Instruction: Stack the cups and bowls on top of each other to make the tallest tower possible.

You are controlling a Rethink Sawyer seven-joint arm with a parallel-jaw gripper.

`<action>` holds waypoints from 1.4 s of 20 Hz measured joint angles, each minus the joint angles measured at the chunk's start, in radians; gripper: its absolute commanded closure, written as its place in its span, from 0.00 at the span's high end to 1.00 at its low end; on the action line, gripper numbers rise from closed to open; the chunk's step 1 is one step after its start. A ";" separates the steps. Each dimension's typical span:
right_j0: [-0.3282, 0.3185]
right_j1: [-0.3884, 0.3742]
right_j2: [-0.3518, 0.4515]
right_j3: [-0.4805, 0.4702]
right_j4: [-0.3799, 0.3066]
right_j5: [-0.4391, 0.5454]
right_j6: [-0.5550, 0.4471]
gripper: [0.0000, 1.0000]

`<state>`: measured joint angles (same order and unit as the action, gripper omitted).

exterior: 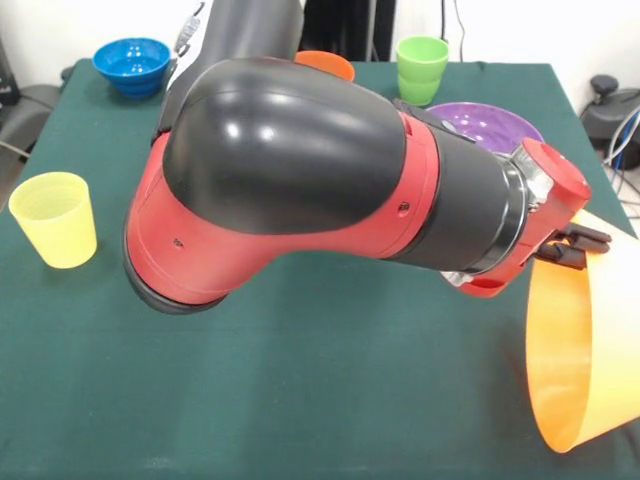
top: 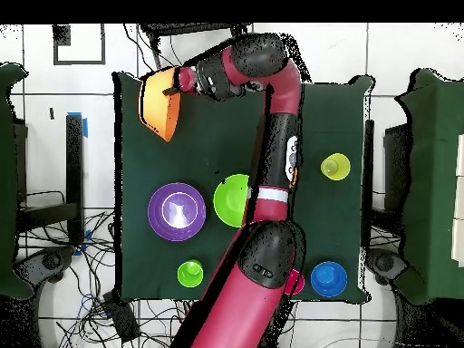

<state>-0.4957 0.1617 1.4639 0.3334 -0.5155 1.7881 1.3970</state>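
My gripper (exterior: 572,247) is shut on the rim of the very large yellow-orange bowl (exterior: 575,345), which hangs tilted on its side above the table's corner; the overhead view shows the gripper (top: 179,83) and this bowl (top: 159,104) too. The purple bowl (exterior: 485,125) (top: 177,210) sits behind my wrist. The lime green bowl (top: 231,199) lies next to it, hidden by my arm in the front view. The green cup (exterior: 422,68) (top: 190,272), small orange bowl (exterior: 325,63), blue bowl (exterior: 130,62) (top: 328,278) and lime-yellow cup (exterior: 55,218) (top: 335,167) stand apart.
A red-pink cup (top: 295,284) shows partly beside my arm near the base. The green cloth table (exterior: 300,400) ends close to the held bowl. My arm spans the table's middle and hides what lies under it.
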 measured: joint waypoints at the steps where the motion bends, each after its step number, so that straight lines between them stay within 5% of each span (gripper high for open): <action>1: -0.001 0.001 0.014 -0.003 -0.017 0.005 -0.008 0.00; 28: -0.057 0.045 0.506 -0.038 -0.626 0.125 -0.210 0.00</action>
<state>-0.5523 0.2069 1.9698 0.2955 -1.1410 1.9135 1.1869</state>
